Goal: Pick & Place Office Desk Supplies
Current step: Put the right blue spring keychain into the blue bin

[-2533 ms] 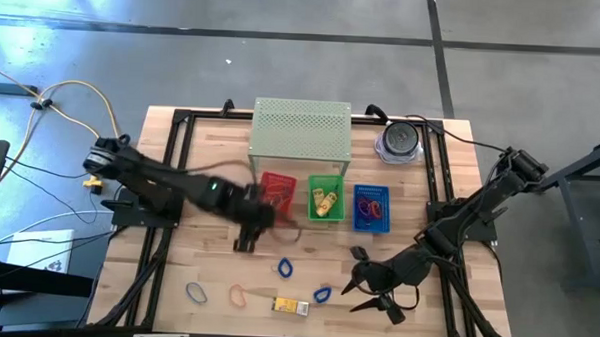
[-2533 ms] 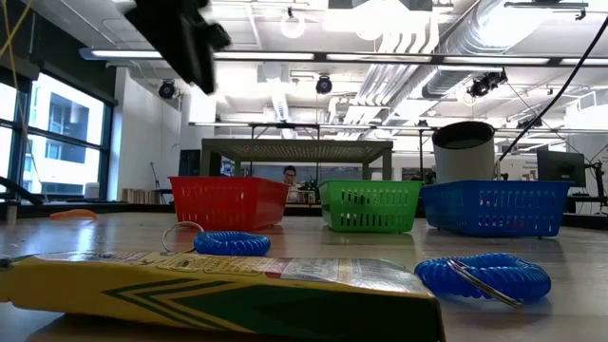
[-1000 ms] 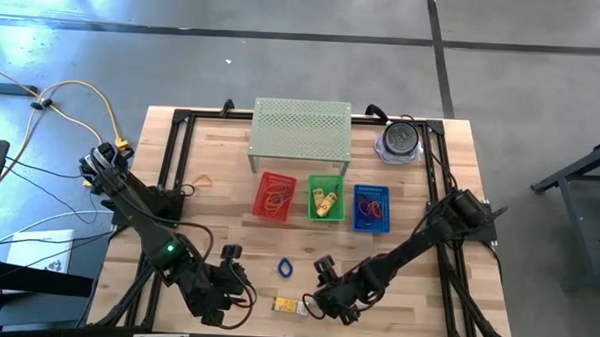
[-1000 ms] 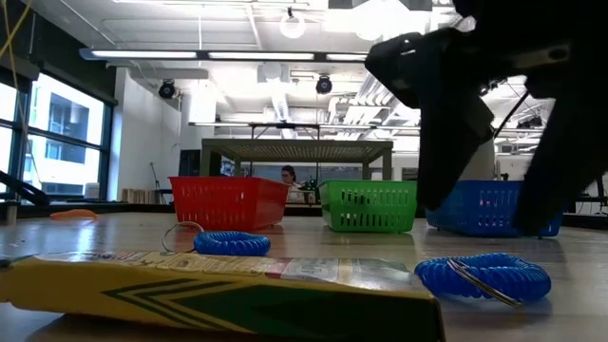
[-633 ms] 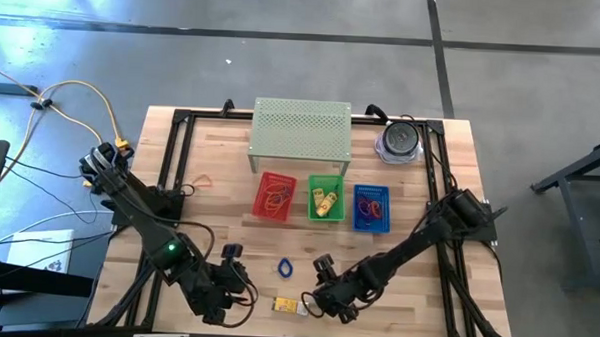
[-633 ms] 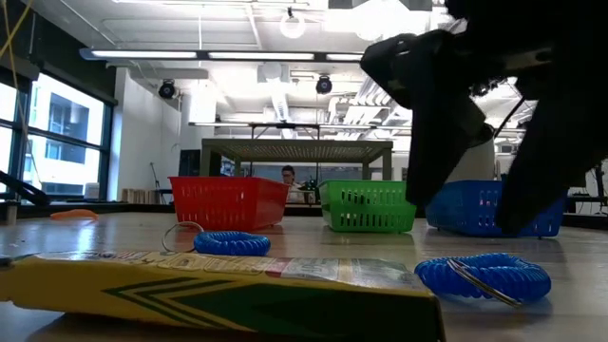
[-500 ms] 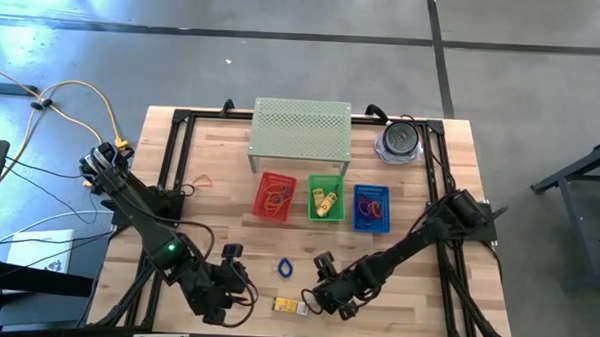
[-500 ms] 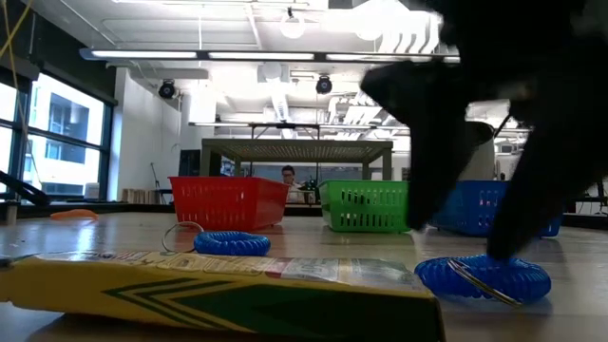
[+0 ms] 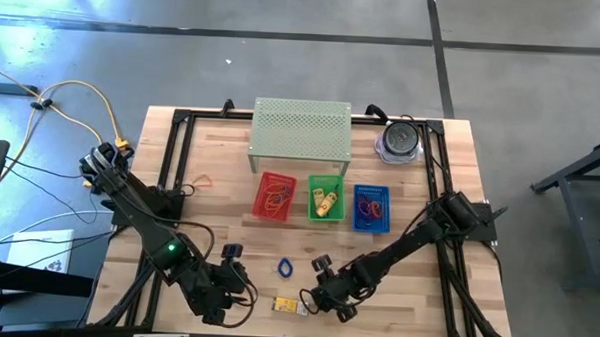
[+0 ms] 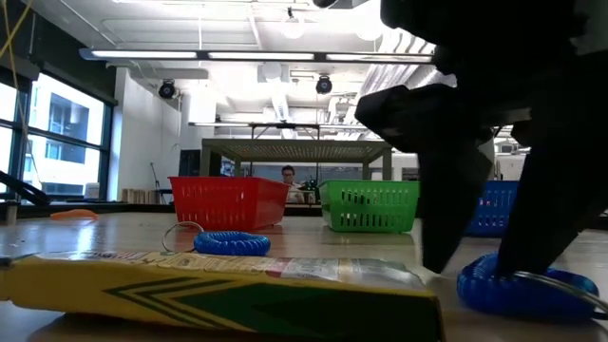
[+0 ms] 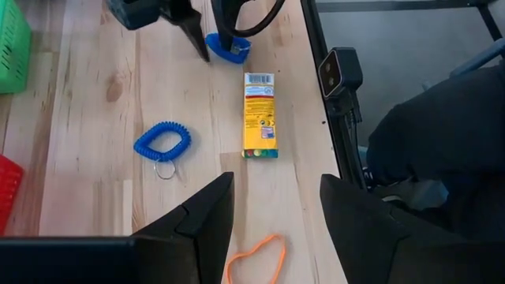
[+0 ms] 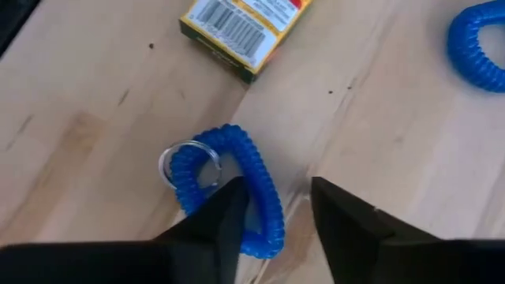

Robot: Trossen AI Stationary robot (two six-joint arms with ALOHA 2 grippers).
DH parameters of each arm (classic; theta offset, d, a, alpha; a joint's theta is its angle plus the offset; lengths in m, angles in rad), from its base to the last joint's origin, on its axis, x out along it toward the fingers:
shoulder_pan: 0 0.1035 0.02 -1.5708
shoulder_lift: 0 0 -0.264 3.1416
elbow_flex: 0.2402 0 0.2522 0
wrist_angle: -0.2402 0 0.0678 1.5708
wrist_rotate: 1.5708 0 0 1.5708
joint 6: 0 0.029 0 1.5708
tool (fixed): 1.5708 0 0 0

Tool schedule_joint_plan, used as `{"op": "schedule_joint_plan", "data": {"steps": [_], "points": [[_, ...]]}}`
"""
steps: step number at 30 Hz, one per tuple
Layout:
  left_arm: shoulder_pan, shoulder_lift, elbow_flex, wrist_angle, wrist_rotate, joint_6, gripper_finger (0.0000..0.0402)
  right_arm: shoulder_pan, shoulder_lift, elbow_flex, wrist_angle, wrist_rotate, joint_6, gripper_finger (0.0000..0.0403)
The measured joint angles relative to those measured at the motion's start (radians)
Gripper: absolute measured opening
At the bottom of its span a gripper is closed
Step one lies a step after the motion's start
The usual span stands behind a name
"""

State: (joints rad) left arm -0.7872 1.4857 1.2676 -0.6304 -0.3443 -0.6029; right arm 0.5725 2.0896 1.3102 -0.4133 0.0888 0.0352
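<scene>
Near the yellow box (image 9: pixel 289 305), right gripper (image 12: pixel 272 207) jaws apart straddle a blue coil (image 12: pixel 229 188); left gripper (image 11: pixel 274 201) jaws apart over an orange band (image 11: pixel 256 259); baskets (image 9: pixel 324 197) part-filled, several pieces left.

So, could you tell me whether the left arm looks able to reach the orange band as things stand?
Probably yes: the left tool hangs open well above the orange band on bare wood, with nothing between them. The yellow box lies clear beyond.
</scene>
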Motion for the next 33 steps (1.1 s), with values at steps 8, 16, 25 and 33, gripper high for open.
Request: {"op": "schedule_joint_plan", "data": {"steps": [8,16,25,33], "points": [[0.000,0.000,0.000,0.000,0.000,0.000,0.0183,0.002,0.002,-0.001,-0.017,0.004,-0.005,0.0013],[0.005,0.000,0.000,0.000,0.000,0.004,0.0183,0.040,-0.061,-0.010,-0.044,0.096,0.029,0.0006],[0.019,0.013,-0.001,0.000,-0.015,0.005,0.0183,0.120,-0.216,-0.010,-0.217,0.232,0.211,0.0004],[0.031,0.054,-0.004,0.007,-0.056,0.003,0.0183,0.168,-0.344,-0.008,-0.519,0.339,0.556,0.0004]]}}
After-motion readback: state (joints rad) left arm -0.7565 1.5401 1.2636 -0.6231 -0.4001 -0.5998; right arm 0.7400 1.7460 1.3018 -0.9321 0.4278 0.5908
